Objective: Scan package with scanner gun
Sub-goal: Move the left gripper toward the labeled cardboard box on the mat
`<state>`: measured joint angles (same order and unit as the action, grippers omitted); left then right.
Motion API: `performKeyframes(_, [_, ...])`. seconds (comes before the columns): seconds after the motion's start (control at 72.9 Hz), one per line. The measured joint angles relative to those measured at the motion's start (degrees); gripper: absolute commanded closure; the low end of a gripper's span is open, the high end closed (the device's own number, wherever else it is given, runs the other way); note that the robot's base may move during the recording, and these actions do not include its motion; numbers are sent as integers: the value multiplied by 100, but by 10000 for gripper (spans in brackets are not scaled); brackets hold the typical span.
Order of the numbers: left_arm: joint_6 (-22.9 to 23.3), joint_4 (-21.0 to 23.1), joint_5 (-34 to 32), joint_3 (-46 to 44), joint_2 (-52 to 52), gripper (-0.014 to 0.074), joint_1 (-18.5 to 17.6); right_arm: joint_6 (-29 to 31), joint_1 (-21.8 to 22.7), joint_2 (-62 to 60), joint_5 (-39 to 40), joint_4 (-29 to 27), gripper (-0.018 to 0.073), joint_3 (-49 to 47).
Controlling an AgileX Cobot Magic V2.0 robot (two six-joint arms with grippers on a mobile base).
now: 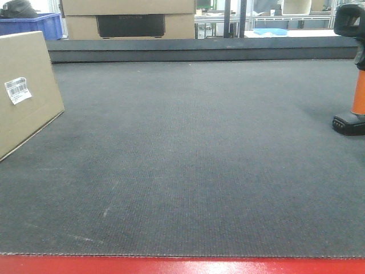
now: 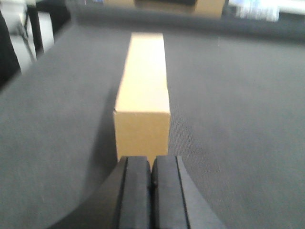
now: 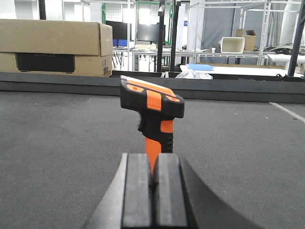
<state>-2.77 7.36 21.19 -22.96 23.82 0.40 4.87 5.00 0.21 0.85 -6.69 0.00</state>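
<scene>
The package (image 1: 25,91), a tan cardboard box with a small white label (image 1: 17,90), stands on edge at the left of the grey mat. In the left wrist view its narrow end (image 2: 142,129) faces my left gripper (image 2: 152,164), which is shut, empty and just short of the box. The scanner gun (image 1: 353,68), with black head, orange handle and black foot, stands upright at the right edge of the front view. My right gripper (image 3: 153,162) is shut and empty, directly in front of the scanner gun (image 3: 152,112) and a short way from it.
Large cardboard boxes with a dark printed panel (image 1: 130,20) sit behind a raised dark ledge (image 1: 199,48) at the far side. A blue bin (image 1: 40,24) is at back left. A red strip (image 1: 182,265) marks the table's near edge.
</scene>
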Motion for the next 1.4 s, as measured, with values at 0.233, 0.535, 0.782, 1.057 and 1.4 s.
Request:
performKeyframes(0.233, [0, 10, 1865, -2331, 2503, 707, 0, 0, 0, 0, 0, 0, 727, 0])
performKeyframes(0.535, [0, 10, 2036, -3791, 3812, 707, 0, 0, 0, 0, 0, 0, 727, 0])
performKeyframes(0.782, [86, 32, 3040, -4650, 4769, 707, 440, 0, 0, 0, 0, 0, 727, 0])
performKeyframes(1.057, [-144, 199, 3639, -5600, 5707, 638, 512, 0, 0, 0, 0, 0, 727, 0])
performKeyframes(1.4, [-177, 162, 3481, -5667, 6215, 30, 512, 0, 0, 0, 0, 0, 727, 0])
